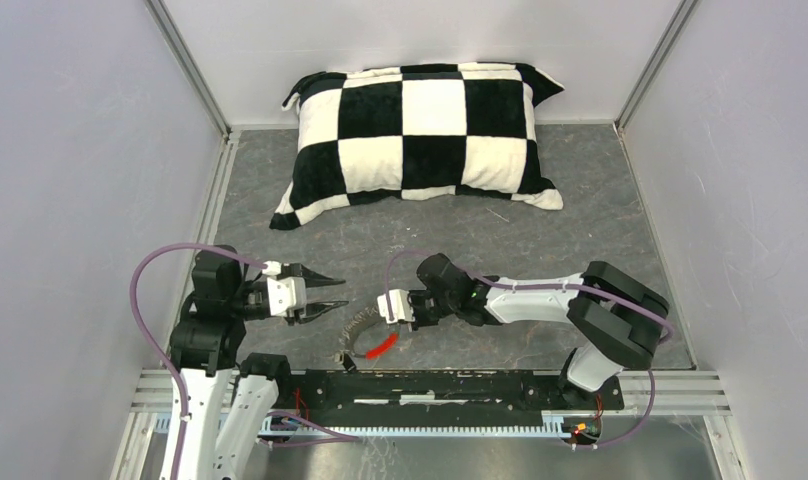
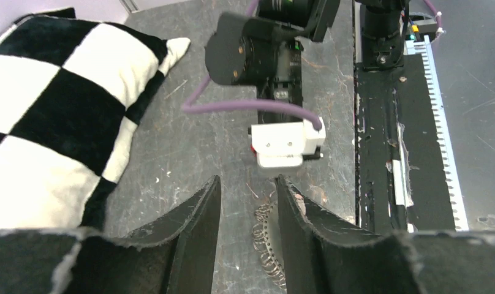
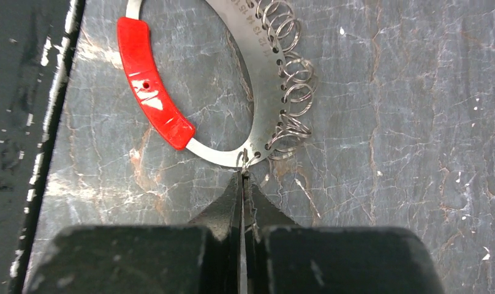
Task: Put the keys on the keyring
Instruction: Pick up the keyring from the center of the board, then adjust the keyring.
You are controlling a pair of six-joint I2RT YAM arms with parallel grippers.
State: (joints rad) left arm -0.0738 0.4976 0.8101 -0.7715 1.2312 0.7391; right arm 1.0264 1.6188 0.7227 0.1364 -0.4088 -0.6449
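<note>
The keyring (image 3: 260, 92) is a flat silvery band with several small wire rings and a red section (image 3: 152, 92); it lies on the grey table just ahead of my right gripper (image 3: 244, 176). That gripper is shut on a thin silvery sliver seen edge-on, and its tip touches the band's near edge. I cannot tell whether the sliver is a key. No red-headed or black-and-white-headed key shows clearly. In the top view the keyring (image 1: 360, 332) lies between both grippers. My left gripper (image 2: 248, 180) is open well above the table, the ring's coils (image 2: 264, 236) beside its right finger.
A black-and-white checkered pillow (image 1: 420, 130) lies at the back of the table. A black rail (image 1: 450, 385) runs along the near edge, close to the keyring. White walls close in both sides. The right arm's wrist (image 2: 287, 144) faces the left gripper closely.
</note>
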